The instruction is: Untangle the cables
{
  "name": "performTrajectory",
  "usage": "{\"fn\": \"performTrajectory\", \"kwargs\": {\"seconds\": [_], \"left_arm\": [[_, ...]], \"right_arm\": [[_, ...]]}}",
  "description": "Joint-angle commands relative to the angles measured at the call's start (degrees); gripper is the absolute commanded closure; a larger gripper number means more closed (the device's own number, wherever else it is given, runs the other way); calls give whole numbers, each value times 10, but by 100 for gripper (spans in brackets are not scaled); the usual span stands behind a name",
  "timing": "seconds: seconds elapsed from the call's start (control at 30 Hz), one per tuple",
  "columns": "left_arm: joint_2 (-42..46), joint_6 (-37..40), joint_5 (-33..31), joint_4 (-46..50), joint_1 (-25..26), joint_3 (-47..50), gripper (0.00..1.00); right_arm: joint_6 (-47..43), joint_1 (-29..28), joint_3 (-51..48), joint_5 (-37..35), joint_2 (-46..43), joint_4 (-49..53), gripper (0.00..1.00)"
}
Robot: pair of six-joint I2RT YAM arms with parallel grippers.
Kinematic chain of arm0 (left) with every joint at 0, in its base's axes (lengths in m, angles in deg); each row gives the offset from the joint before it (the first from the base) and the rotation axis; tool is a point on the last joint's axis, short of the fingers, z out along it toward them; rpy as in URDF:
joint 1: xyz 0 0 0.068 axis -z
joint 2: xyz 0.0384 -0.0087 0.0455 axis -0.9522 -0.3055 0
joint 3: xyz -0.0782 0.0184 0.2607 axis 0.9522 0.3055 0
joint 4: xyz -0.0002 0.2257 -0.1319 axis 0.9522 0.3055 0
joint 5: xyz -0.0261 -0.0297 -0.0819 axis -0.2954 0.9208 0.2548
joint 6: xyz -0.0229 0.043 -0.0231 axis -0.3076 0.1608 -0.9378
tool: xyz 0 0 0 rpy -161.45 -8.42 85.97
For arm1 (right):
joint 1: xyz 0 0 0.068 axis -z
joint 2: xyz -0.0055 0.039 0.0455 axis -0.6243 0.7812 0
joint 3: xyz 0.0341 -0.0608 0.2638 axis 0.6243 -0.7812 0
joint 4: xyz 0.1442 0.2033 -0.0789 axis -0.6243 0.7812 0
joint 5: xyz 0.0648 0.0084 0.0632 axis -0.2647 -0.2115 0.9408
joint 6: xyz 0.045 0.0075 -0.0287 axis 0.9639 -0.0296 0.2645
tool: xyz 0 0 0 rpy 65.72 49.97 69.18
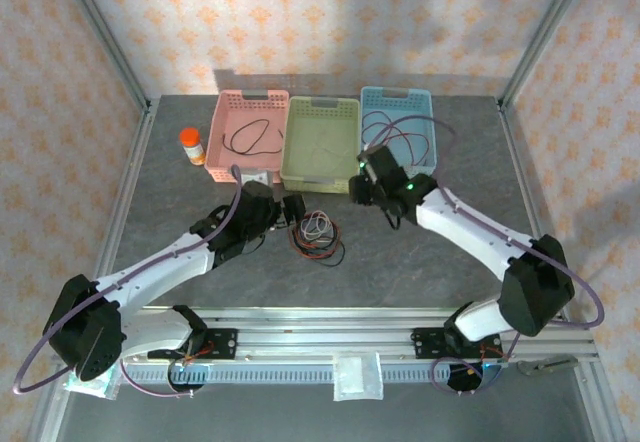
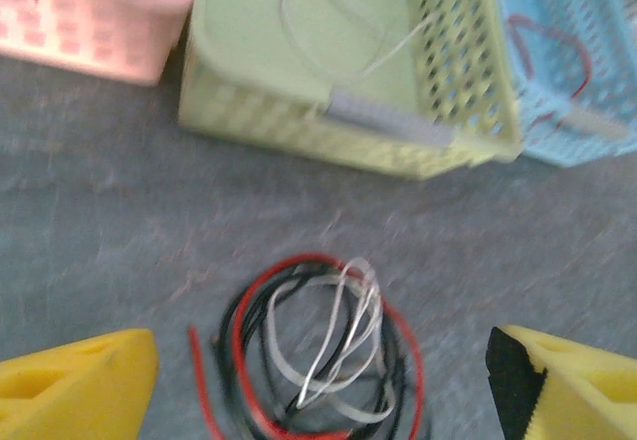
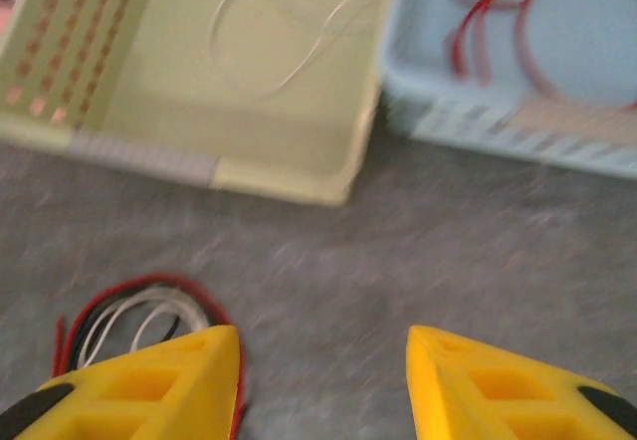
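Where the arms are bolted, a metal rail (image 1: 330,324) runs along the near edge of a grey, mottled table (image 1: 420,262). Beyond it, in the middle of the surface, the tangled cables (image 1: 316,234) lie in a loose heap of red, black and white loops. The left gripper (image 2: 320,350) hangs just above and beside the heap with its jaws spread wide, gripping nothing. The right gripper (image 3: 323,338) hovers to the heap's right, its jaws parted over bare table and likewise empty. Open grey surface lies on both flanks of the heap and between it and the baskets.

Further back, three baskets stand side by side and touching: pink (image 1: 228,112), green (image 1: 300,177) and blue (image 1: 420,102). A black wire (image 1: 250,137) lies in the pink one, a faint white wire (image 2: 328,22) in the green, and a red wire (image 3: 488,12) in the blue. An orange-capped bottle (image 1: 192,146) stands left of the pink basket. Metal frame posts (image 1: 105,37) and patterned wallpaper (image 1: 330,22) close the cell.

Both wrist views are blurred. The right wrist view cuts the heap off at its lower edge, partly behind a yellow finger (image 3: 159,380).
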Motion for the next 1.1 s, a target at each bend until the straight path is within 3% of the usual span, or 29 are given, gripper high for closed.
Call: {"fn": "performTrajectory", "kwargs": {"seconds": [0.0, 0.13, 0.33, 0.53, 0.9, 1.07], "left_arm": [[15, -19, 45, -28, 21, 43, 14], [-17, -16, 58, -62, 48, 59, 24], [-71, 27, 24, -38, 55, 19, 51], [-132, 80, 0, 11, 52, -44, 60], [-235, 125, -49, 76, 51, -154, 71], [-262, 134, -41, 83, 51, -172, 72]], "right_arm": [[107, -52, -28, 8, -11, -35, 53], [169, -95, -50, 2, 21, -77, 54], [231, -93, -86, 10, 24, -131, 57], [258, -48, -129, 55, -17, -172, 57], [251, -31, -149, 24, -69, -141, 57], [251, -30, -152, 23, -74, -140, 57]]}}
